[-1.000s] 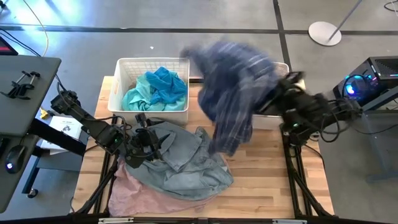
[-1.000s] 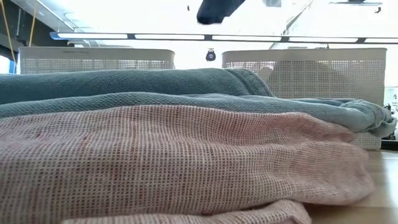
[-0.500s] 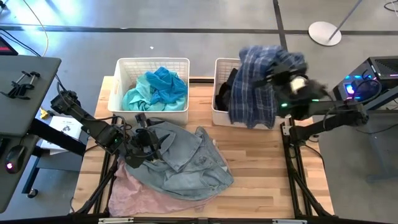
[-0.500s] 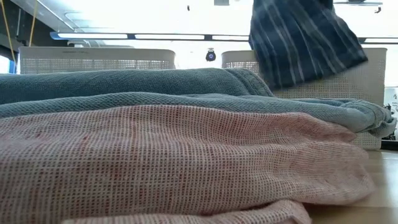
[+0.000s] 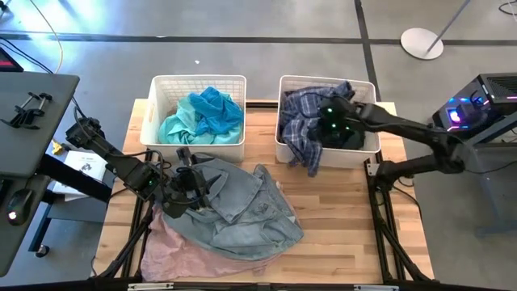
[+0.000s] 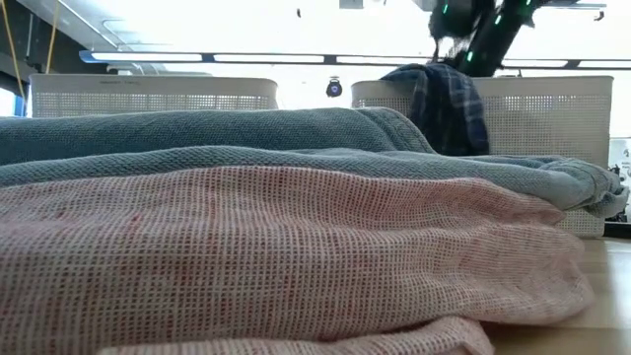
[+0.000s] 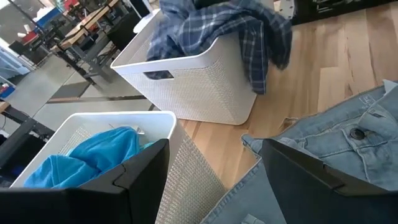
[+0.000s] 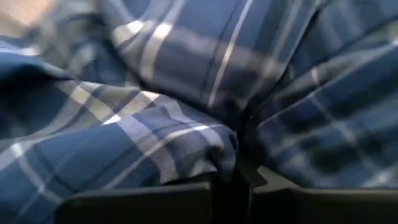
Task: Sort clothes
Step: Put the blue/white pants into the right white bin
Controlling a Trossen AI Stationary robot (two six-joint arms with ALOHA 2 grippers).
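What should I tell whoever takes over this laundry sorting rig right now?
Right gripper: shut on the plaid shirt, down in the right basket; one sleeve hangs over the front wall.
Left gripper: open, above the denim garment.
Done: teal clothes in the left basket; plaid in the right basket.
Left: release plaid; sort denim and the pink cloth under it.

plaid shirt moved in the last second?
Yes. The plaid shirt went from mid-air over the table's middle, rightward and down into the right basket, one part draped over its front wall. The right hand is shut on it.
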